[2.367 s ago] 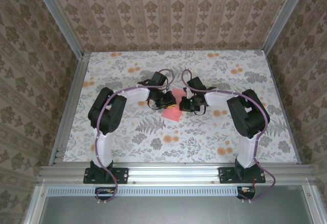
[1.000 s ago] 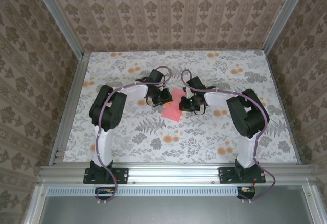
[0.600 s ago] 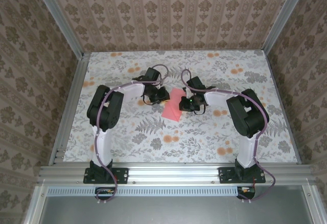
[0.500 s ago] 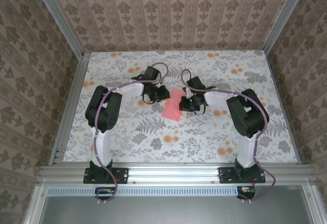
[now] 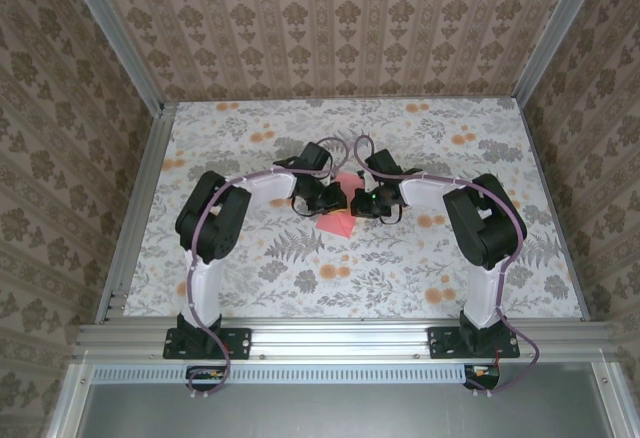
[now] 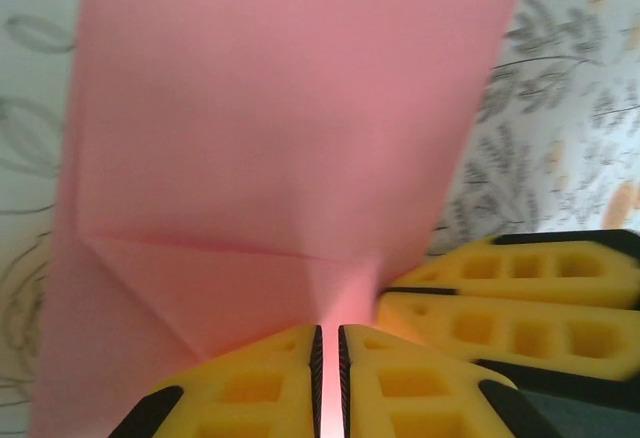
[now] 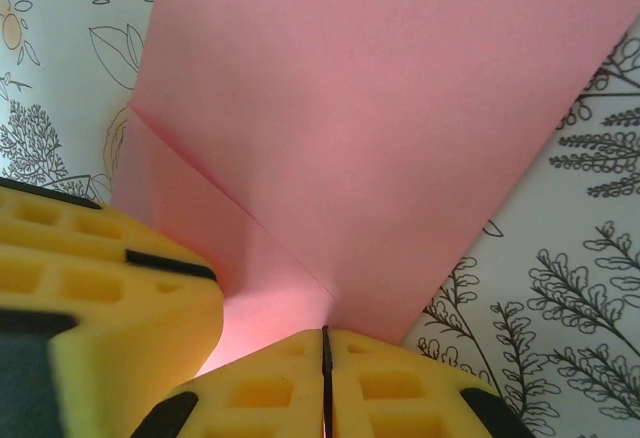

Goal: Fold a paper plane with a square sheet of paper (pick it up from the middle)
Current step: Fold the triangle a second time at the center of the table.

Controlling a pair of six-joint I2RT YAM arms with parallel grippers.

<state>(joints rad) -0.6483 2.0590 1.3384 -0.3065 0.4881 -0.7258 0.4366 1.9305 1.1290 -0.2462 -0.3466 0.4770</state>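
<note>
Left gripper (image 6: 327, 336) slightly open over and right gripper (image 7: 325, 338) clamped on the thin salmon-pink creased paper sheet (image 5: 338, 224), side by side, mid floral-print table (image 5: 270, 278). Diagonal creases near tips.

My fingers (image 6: 250, 388) are yellow and black, the paper (image 6: 280, 108) plain salmon-pink, the table (image 5: 400, 258) white with grey leaves and orange flowers.

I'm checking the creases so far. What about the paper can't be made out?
Top view: the paper is too small to show every crease clearly; the left gripper and right gripper cover its middle.
Left wrist: its fingers hide the paper under them; the frame crops the top.
Right wrist: fingers hide the pinch; close paper is blurred.
</note>
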